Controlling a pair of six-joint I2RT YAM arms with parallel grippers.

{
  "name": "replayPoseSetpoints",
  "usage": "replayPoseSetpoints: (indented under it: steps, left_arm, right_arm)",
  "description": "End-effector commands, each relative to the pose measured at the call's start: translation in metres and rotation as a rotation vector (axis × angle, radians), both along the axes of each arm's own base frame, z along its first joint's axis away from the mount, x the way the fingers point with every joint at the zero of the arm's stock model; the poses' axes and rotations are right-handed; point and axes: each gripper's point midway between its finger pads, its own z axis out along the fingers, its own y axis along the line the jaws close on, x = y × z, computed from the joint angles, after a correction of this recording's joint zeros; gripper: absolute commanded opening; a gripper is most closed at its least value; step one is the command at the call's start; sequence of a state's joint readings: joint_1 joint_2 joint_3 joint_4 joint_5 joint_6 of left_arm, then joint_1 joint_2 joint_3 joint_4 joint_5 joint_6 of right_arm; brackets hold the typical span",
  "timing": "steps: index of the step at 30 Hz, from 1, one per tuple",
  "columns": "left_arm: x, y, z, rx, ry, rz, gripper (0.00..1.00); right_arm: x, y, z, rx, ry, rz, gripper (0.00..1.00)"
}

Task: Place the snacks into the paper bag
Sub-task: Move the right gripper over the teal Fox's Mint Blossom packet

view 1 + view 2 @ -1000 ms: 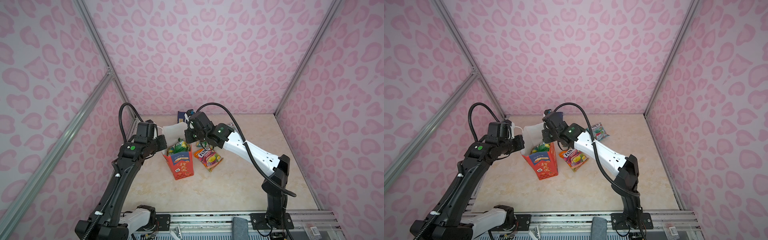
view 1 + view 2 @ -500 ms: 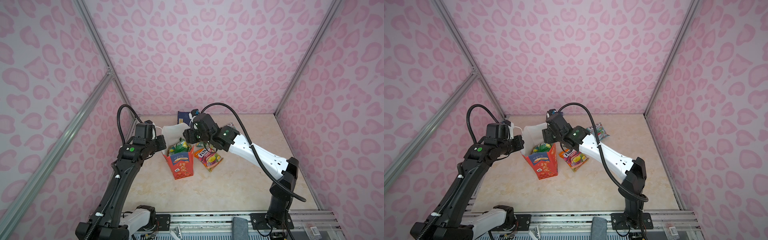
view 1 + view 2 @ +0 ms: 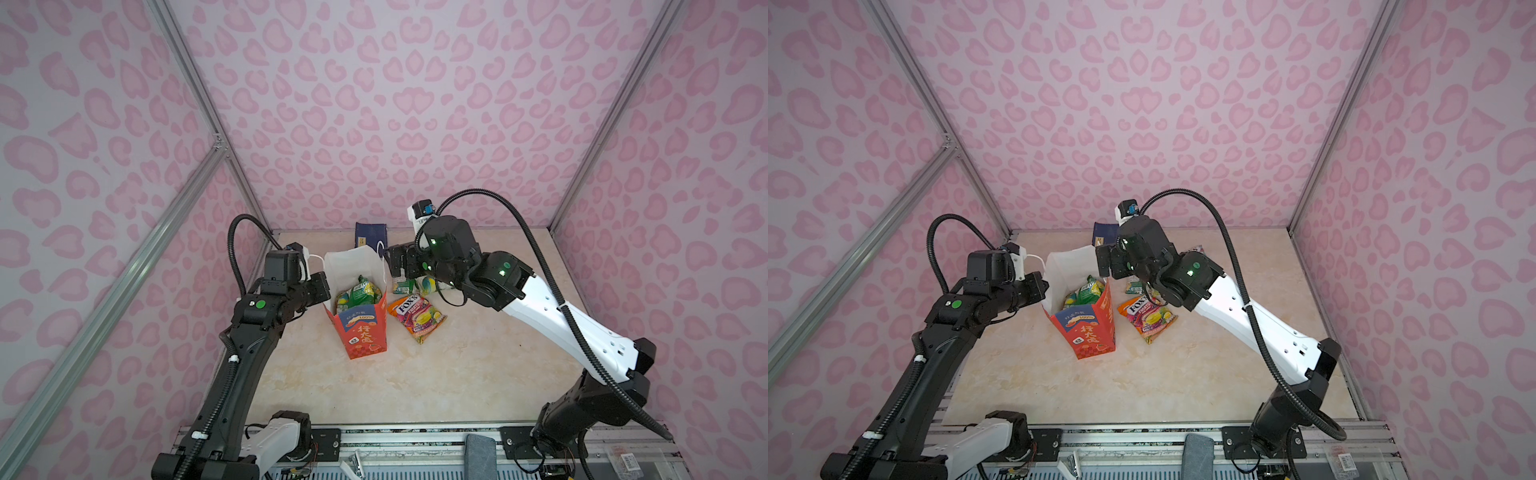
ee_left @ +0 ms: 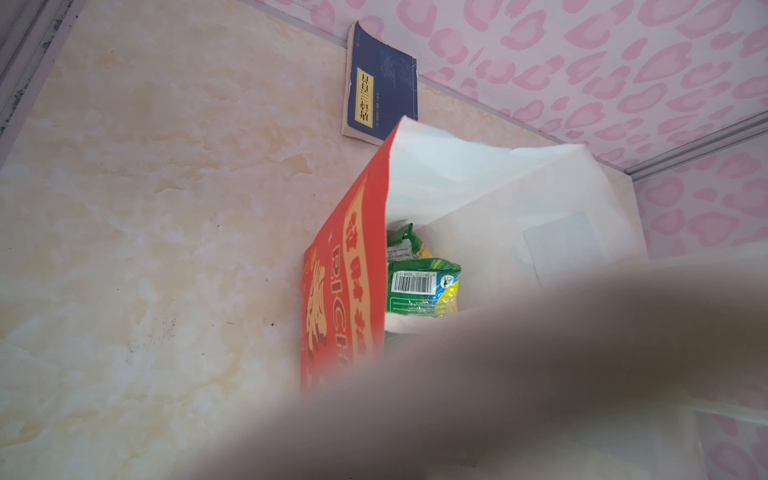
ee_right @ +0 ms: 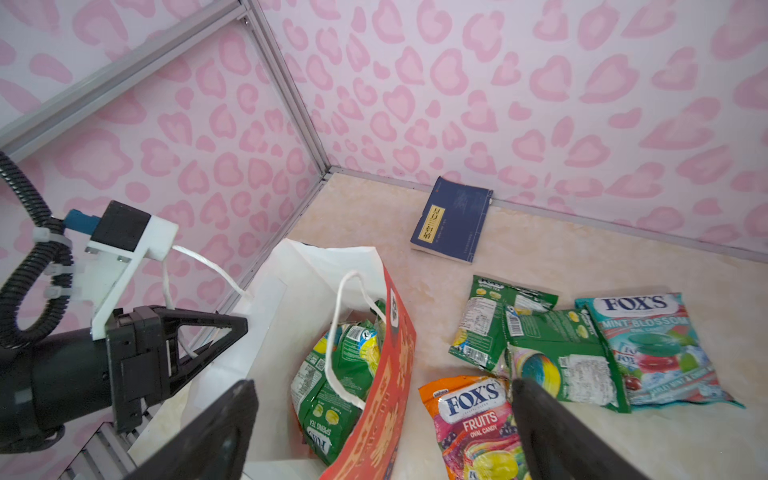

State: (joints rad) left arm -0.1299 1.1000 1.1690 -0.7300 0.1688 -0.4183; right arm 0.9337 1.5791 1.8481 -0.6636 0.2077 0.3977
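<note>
- Your left tool [image 5: 243, 322] is clamped on the left wall of the paper bag [image 3: 360, 334], which stands upright and open on the counter [image 3: 457, 374].
- Your right tool [image 5: 384, 385] hangs over the bag's right rim, jaws spread wide and holding nothing.
- Green snacks [image 3: 359, 291] lie inside the bag. An orange packet [image 3: 417, 318], green packets [image 5: 552, 336] and a teal packet [image 5: 648, 349] lie on the counter just right of the bag.
- A dark-blue booklet [image 5: 453, 220] lies behind the bag.

beige marble tabletop [image 3: 457, 374] carried upright red paper bag [image 3: 361, 332], dark-blue booklet [image 3: 371, 235] at back wall, loose beside bag: orange fox's packet [image 3: 415, 318], green packets [image 5: 557, 353], teal packet [image 5: 648, 349].
</note>
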Motion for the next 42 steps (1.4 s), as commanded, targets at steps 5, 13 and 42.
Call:
replayPoseSetpoints:
  steps: [5,13,42]
  left_arm:
    - [0.002,-0.003,0.009,-0.023,-0.048,-0.021,0.03]
    - [0.003,-0.002,0.008,-0.035,-0.044,-0.018,0.03]
    - [0.002,0.001,0.013,-0.071,-0.066,-0.018,0.03]
  right_arm:
    - [0.0,-0.08,-0.004,-0.049,-0.033,-0.147,0.97]
    - [0.051,-0.183,-0.08,0.049,0.142,-0.341,0.97]
    - [0.243,-0.218,-0.321,0.321,0.603,-0.465,0.98]
